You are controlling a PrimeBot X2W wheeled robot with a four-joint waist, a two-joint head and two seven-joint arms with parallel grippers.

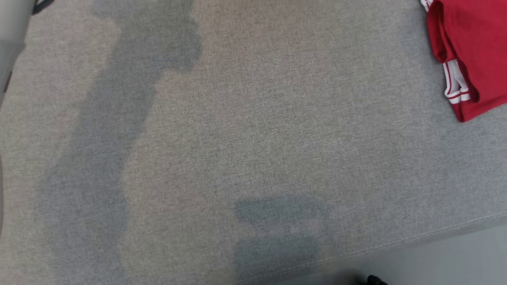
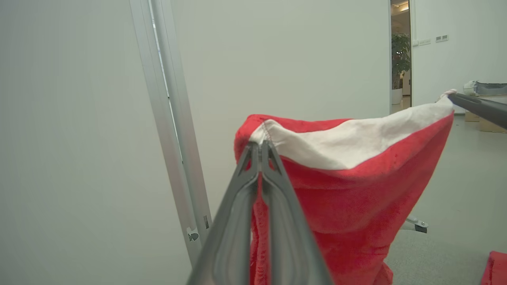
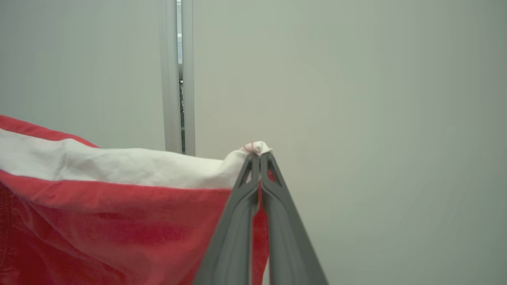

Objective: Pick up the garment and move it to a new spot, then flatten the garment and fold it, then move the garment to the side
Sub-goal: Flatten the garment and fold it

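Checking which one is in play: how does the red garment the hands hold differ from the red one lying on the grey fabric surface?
The held garment hangs stretched between the left hand and right hand; the lying garment rests on the grey fabric surface. The held garment shows a broad white band along its top edge; the lying garment shows thin white-and-red striped trim. Both are red with white.

I read the garment [image 2: 356, 198] as soft, matt cloth, faintly fuzzy, with a plainer white band. The fingers [image 2: 233, 221] look like smooth matt plastic, the surface [image 1: 253, 118] is coarse woven fabric, and the post [image 2: 174, 138] is dull metal.
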